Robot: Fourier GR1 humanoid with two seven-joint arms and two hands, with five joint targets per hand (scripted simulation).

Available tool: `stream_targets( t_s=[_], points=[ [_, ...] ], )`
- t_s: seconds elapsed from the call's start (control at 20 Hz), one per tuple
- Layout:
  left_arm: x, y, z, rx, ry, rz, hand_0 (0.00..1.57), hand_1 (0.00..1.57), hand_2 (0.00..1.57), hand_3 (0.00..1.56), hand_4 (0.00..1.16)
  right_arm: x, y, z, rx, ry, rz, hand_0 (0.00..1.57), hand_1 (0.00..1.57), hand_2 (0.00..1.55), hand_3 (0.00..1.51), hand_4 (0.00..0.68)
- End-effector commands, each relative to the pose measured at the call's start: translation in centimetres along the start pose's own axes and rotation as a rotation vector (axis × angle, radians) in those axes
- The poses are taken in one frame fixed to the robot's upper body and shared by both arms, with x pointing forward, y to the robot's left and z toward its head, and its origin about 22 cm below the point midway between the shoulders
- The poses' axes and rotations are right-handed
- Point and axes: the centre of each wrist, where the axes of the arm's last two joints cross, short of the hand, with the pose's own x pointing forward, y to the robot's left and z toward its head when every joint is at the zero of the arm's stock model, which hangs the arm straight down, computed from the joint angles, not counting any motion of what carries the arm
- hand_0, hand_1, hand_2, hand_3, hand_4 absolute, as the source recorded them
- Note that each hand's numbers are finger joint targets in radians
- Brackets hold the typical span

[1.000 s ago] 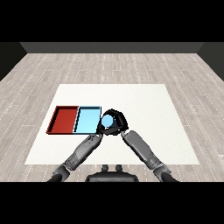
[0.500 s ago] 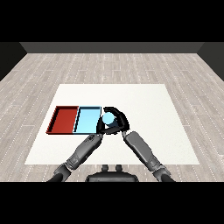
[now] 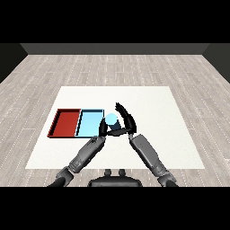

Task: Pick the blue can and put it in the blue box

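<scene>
The blue can shows as a pale blue round top just past the right edge of the light blue tray. My right hand is beside it on the right. Its fingers stretch straight up and away from the can, and its thumb lies below the can. I cannot tell whether the can rests on the table or still touches the palm. My left hand hangs over the tray's right rim just left of the can, fingers around the can and holding it.
A red tray adjoins the light blue tray on its left. Both lie at the left middle of the white table, which has bare surface to the right and behind the hands.
The right hand's fingers, curled over the can before, have straightened and lifted off it. The can has stayed at about the same spot by the light blue tray, and the right hand has shifted slightly right, away from the can.
</scene>
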Motion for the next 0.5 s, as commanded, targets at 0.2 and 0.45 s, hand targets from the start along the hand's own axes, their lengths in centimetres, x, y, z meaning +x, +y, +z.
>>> stream_targets(
  t_s=[0.2, 0.45],
  points=[
    [-0.2, 0.2, -0.7, 0.035, -0.014, -0.039, 1.57, 1.57, 1.57, 1.48, 1.15, 1.2, -3.3, 1.3, -0.008, -0.047, -0.113, 0.00, 0.00, 0.00, 0.00, 0.000],
    [0.0, 5.1, -1.3, 0.073, -0.015, -0.125, 1.57, 1.57, 1.57, 1.47, 1.13, 3.1, -6.5, 4.5, -0.022, -0.119, -0.072, 0.00, 0.00, 0.00, 0.00, 0.000]
  ],
)
